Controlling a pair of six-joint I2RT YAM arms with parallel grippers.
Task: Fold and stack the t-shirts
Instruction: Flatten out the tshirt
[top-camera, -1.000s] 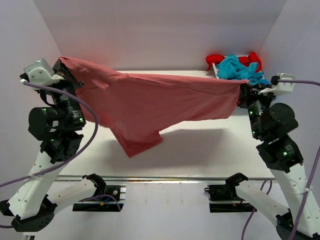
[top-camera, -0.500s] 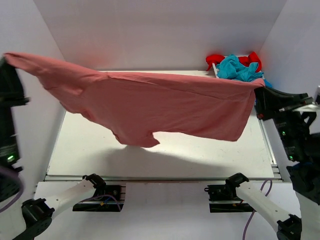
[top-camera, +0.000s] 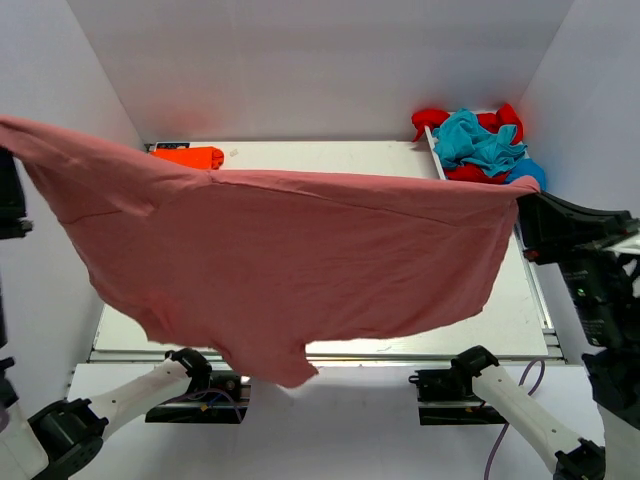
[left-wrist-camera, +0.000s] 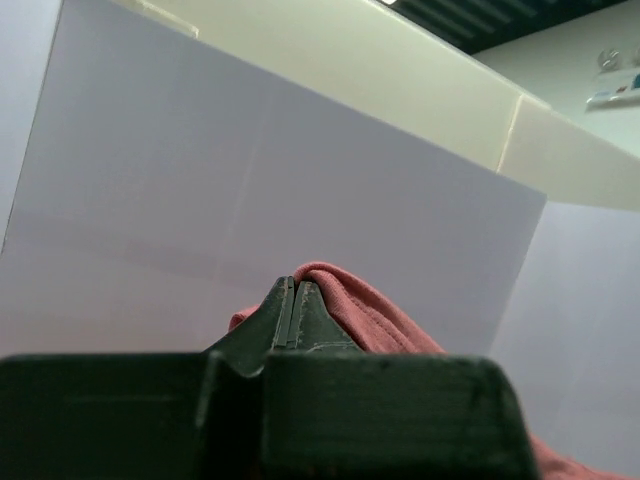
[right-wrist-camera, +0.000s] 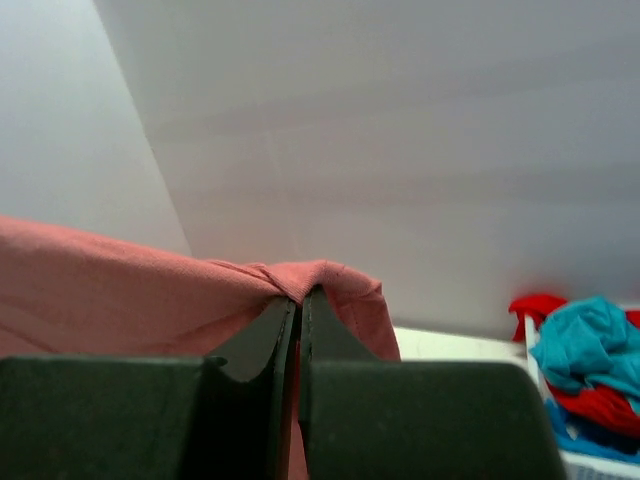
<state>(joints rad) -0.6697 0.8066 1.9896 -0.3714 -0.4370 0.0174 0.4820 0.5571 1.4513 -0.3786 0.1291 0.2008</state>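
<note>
A dusty pink-red t-shirt (top-camera: 300, 260) hangs stretched wide in the air between both arms, high over the table (top-camera: 330, 158), with a sleeve dangling at the lower middle. My left gripper (left-wrist-camera: 295, 287) is shut on the shirt's left corner (left-wrist-camera: 370, 305); in the top view it sits at the left frame edge. My right gripper (top-camera: 522, 203) is shut on the right corner, cloth bunched over its tips (right-wrist-camera: 300, 293). A folded bright orange t-shirt (top-camera: 188, 157) lies at the table's back left. A heap of red, teal and blue t-shirts (top-camera: 480, 145) sits at the back right.
White walls close in the table on the left, back and right. The heap of shirts (right-wrist-camera: 590, 350) lies in a white open bin at the table's back right corner. The hanging shirt hides most of the tabletop from above.
Both arms have risen and spread apart, drawing the shirt up and toward the near edge. It now hangs flatter and wider, and the orange shirt behind it has come into sight.
</note>
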